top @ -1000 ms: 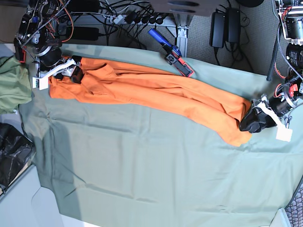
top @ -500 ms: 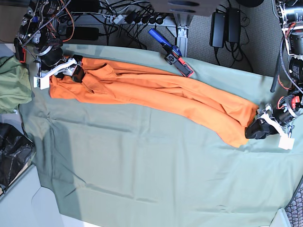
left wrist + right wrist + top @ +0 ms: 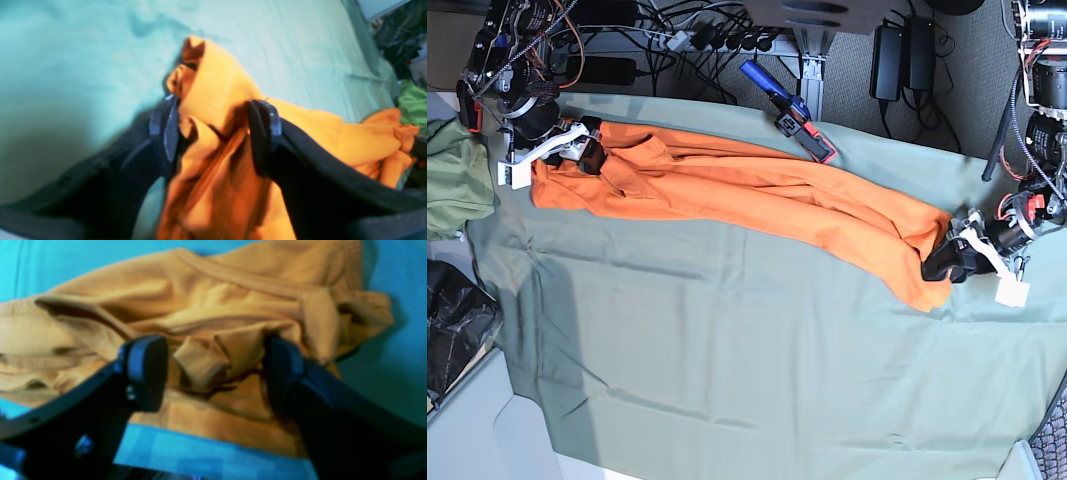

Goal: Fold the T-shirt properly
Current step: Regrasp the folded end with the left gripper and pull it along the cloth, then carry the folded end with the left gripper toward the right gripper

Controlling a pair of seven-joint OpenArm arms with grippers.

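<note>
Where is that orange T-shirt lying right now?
In the base view the T-shirt stretches as a long band across the far half of the green table cloth, between the right gripper and the left gripper.
</note>
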